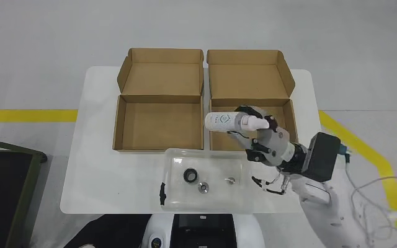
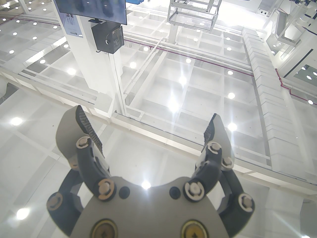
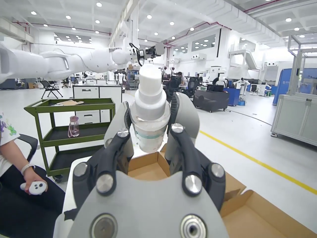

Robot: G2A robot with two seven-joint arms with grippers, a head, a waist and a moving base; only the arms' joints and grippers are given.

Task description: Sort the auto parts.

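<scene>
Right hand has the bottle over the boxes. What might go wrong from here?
1. The right hand pinches the bottle near its neck, with the body sticking out sideways; it may swivel or slip.
2. From above, the bottle's base sits over the wall between the right box and the left box; released now, it might catch that wall or drop on the wrong side.
</scene>
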